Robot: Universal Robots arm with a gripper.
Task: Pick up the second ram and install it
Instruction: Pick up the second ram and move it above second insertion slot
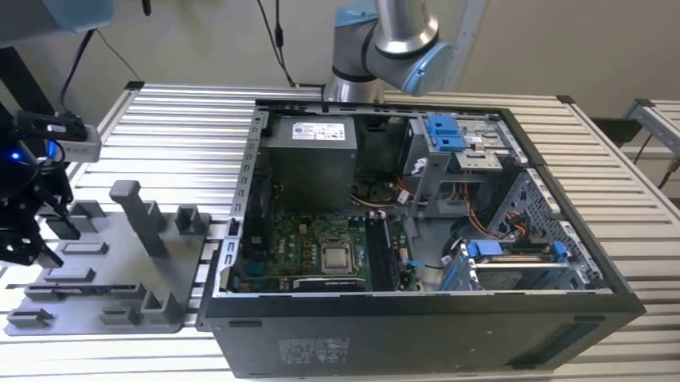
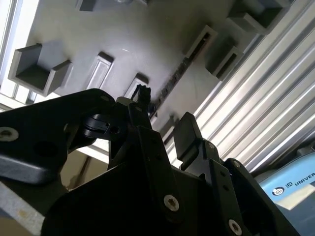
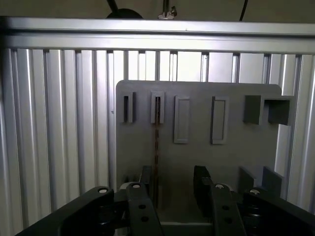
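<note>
The second ram (image 3: 156, 147) is a thin dark strip standing on edge in a slot of the grey holder plate (image 3: 236, 157). My gripper (image 3: 174, 181) hangs open just above the plate, and the strip runs between its two black fingers, close beside one finger (image 3: 145, 179). In the second wrist view the ram (image 2: 173, 81) lies beyond the fingertips of the gripper (image 2: 165, 115), which hold nothing. In the exterior view the gripper (image 1: 32, 243) hovers at the far left over the plate (image 1: 107, 267), where the ram (image 1: 91, 288) lies as a dark line.
An open computer case (image 1: 425, 326) fills the middle of the slatted metal table, with the motherboard (image 1: 318, 251) and a grey power-supply box (image 1: 310, 151) inside. Grey posts (image 1: 130, 211) and blocks rise from the holder plate. The arm's base (image 1: 383, 40) stands behind the case.
</note>
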